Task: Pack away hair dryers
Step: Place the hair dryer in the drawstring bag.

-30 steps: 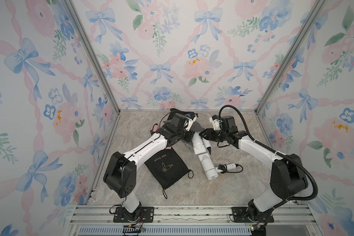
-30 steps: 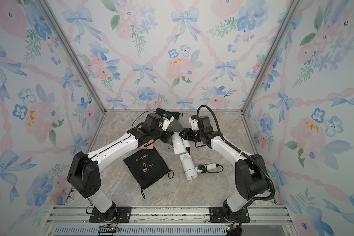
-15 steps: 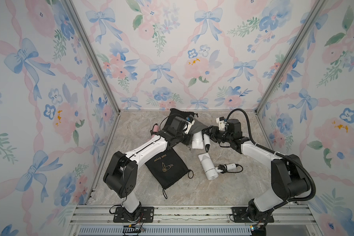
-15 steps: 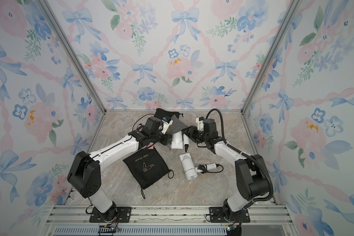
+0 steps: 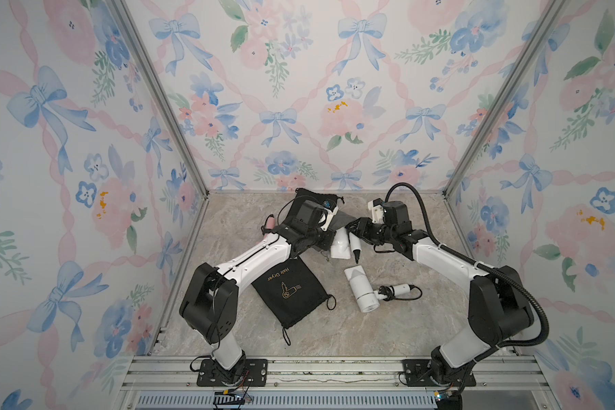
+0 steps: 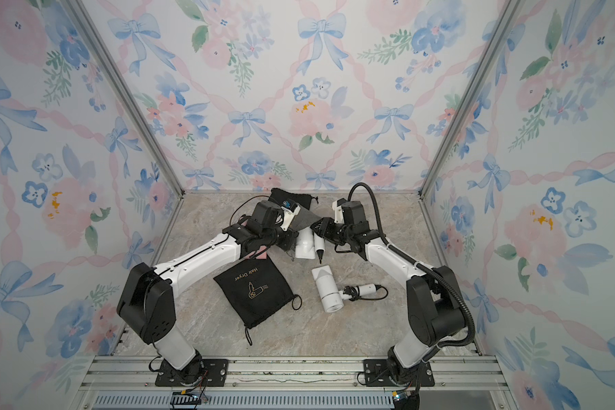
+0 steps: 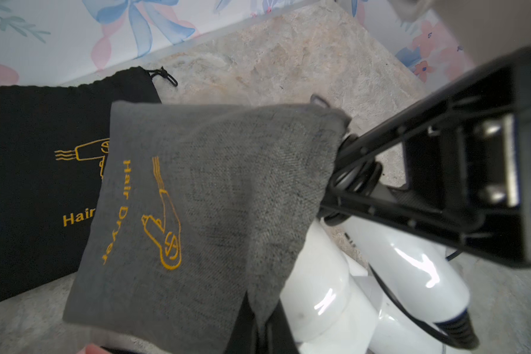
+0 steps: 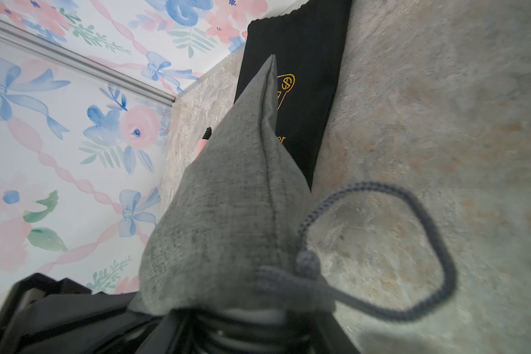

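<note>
My left gripper (image 7: 258, 325) is shut on the edge of a grey drawstring pouch (image 7: 212, 199), holding it off the floor at the back middle (image 5: 343, 219). My right gripper (image 8: 252, 334) is shut on a white hair dryer (image 5: 341, 246) at its cord-wrapped end, right at the pouch mouth. The barrel (image 7: 365, 291) hangs outside the pouch. A second white hair dryer (image 5: 361, 291) lies on the floor in front with its cord beside it. Most of the pink hair dryer (image 5: 270, 223) is hidden behind my left arm.
One black pouch (image 5: 288, 291) with gold print lies flat near my left arm. Another black pouch (image 7: 43, 184) lies against the back wall under the grey one. The grey pouch's drawstring loop (image 8: 411, 245) hangs loose. Patterned walls close in three sides.
My right arm has shifted the white dryer slightly at the grey pouch's mouth. The left gripper has lowered the pouch slightly.
</note>
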